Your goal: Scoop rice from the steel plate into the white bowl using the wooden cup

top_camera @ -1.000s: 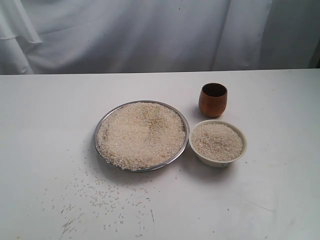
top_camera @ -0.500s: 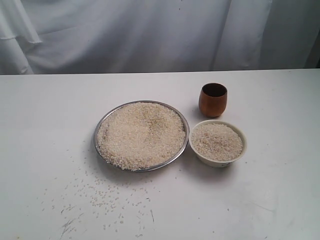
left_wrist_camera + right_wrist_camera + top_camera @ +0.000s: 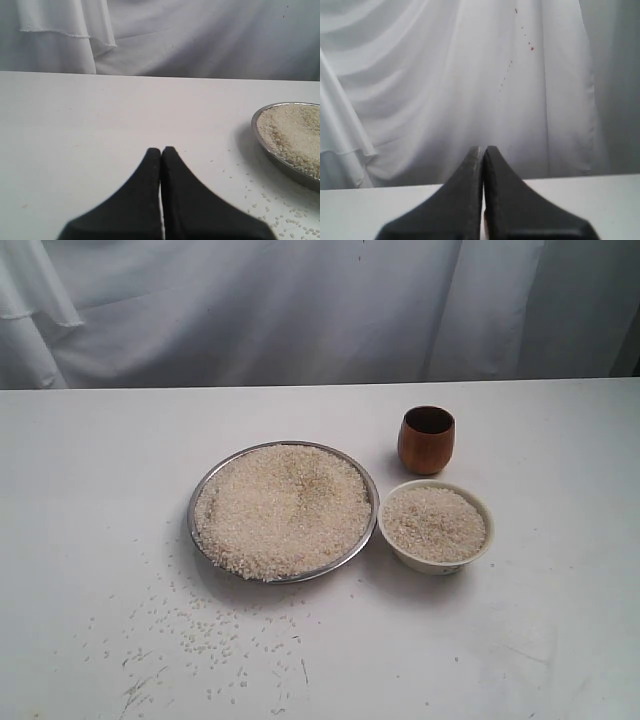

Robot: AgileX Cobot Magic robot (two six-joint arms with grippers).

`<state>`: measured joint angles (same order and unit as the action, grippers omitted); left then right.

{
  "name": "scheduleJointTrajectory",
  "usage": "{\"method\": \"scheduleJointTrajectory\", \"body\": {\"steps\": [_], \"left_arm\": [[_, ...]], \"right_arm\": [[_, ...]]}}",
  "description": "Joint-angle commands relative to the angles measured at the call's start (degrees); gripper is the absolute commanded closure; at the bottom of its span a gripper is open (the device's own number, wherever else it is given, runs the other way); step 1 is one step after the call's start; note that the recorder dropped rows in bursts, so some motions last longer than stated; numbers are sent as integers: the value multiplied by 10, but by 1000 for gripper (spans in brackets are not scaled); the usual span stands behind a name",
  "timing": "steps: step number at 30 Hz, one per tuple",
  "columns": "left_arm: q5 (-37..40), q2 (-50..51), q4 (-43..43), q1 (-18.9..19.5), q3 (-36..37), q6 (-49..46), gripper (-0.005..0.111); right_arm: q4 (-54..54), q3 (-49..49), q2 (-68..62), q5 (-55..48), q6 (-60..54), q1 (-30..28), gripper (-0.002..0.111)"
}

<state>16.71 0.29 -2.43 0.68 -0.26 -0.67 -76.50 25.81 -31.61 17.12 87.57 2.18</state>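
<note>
**While loose grains (image 3: 200,630) are littering the table (image 3: 90,470), the wooden cup (image 3: 426,445) is standing untouched**

The rice (image 3: 285,505) is lying heaped on the steel plate (image 3: 191,518) at mid-table. The white bowl (image 3: 435,562), also full, is sitting just beside the plate's right rim, and the cup is standing upright behind the bowl. The left gripper (image 3: 161,150) is hovering closed and empty near the plate. The right gripper (image 3: 484,148), equally closed and empty, is pointing at the white curtain (image 3: 300,310) draping behind the white tabletop.

No visible change in the exterior view, rice (image 3: 283,508), steel plate (image 3: 192,512), white bowl (image 3: 432,566), wooden cup (image 3: 425,445), all placed as a second earlier.
</note>
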Motion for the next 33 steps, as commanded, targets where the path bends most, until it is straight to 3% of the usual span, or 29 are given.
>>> {"method": "scheduleJointTrajectory", "body": {"steps": [1, 4, 14, 20, 29, 33], "left_arm": [[-4, -3, 0, -1, 3, 2, 107], [-4, -3, 0, -1, 3, 2, 107], [-4, -3, 0, -1, 3, 2, 107], [-4, -3, 0, -1, 3, 2, 107], [-4, -3, 0, -1, 3, 2, 107], [-4, -3, 0, -1, 3, 2, 107]], "right_arm": [[429, -48, 3, 12, -455, 2, 108], [540, -82, 16, -17, -603, 2, 108], [672, -197, 148, -188, -691, 2, 108], [740, -223, 217, -239, -839, 2, 108], [759, -258, 257, -249, -847, 2, 108], [772, -258, 285, -313, -842, 2, 108]]}}
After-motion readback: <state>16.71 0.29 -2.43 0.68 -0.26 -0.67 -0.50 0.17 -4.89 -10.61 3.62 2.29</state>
